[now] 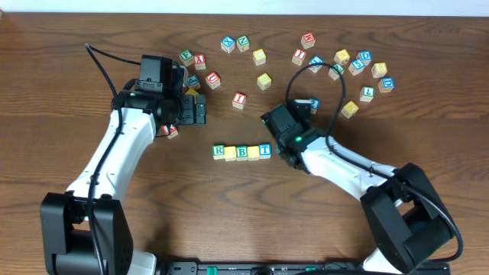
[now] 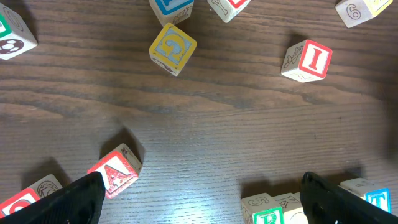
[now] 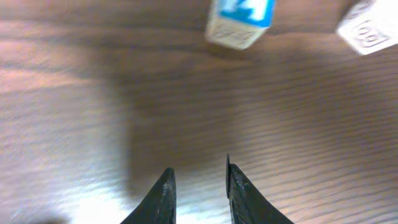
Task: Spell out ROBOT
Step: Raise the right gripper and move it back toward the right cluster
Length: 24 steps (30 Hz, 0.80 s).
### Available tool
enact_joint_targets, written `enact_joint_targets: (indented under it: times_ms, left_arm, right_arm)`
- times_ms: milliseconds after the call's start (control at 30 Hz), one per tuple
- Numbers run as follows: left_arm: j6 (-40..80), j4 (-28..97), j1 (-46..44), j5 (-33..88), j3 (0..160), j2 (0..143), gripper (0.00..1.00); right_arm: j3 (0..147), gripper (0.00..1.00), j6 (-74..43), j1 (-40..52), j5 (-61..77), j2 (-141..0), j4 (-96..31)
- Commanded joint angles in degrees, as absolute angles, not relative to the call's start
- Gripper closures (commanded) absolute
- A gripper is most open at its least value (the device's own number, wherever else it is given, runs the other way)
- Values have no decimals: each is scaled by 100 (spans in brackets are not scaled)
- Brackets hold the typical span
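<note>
Wooden alphabet cubes lie on a dark-grained bench [image 1: 199,218], seen from overhead and from both wrists. At the middle of the bench five cubes form one straight row, set edge to edge: from left to right in the overhead view, the R cube [image 1: 219,151], the first yellow-topped cube [image 1: 231,153], the B cube [image 1: 242,152], the second yellow-topped cube [image 1: 254,153] and the T cube [image 1: 265,150]. The left gripper [image 2: 202,202] hangs above the bench up and to the left of the row, its jaws spread wide and grasping nothing. Bare wood fills the space between its fingers [image 2: 78,200]. A red A cube [image 2: 115,173] sits just beside one finger, and a red I cube [image 2: 308,60] and a yellow G cube [image 2: 172,48] lie farther ahead. The right gripper [image 3: 198,186] is just to the right of the T cube, apart from it. Its jaws are parted by only a narrow gap that shows plain bench, so it holds nothing. A blue-lettered cube [image 3: 239,22] lies ahead of it at the upper edge of the right wrist view. Loose cubes [image 1: 359,72] are scattered along the far side of the bench.
</note>
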<state>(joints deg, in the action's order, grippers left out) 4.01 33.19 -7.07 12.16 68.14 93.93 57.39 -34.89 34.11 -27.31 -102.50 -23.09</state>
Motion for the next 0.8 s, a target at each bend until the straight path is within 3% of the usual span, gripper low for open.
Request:
enact_joint_targets:
  times_ms: [0,300,767]
  left_arm:
    - [303,3336,-707,1286,6777,9397,2]
    - [301,3173,-707,1286,6777,9397,2]
    - [325,2915,-705,1286,6775,9430,2]
  right_arm:
    - [5813,78,-3463,3100,-2982,-10232,-2370]
    - [5813,79,-3301,2565,-2550,-10221,-2491]
    - [5819,80,-3208,2517,-2340,-10082,-2508]
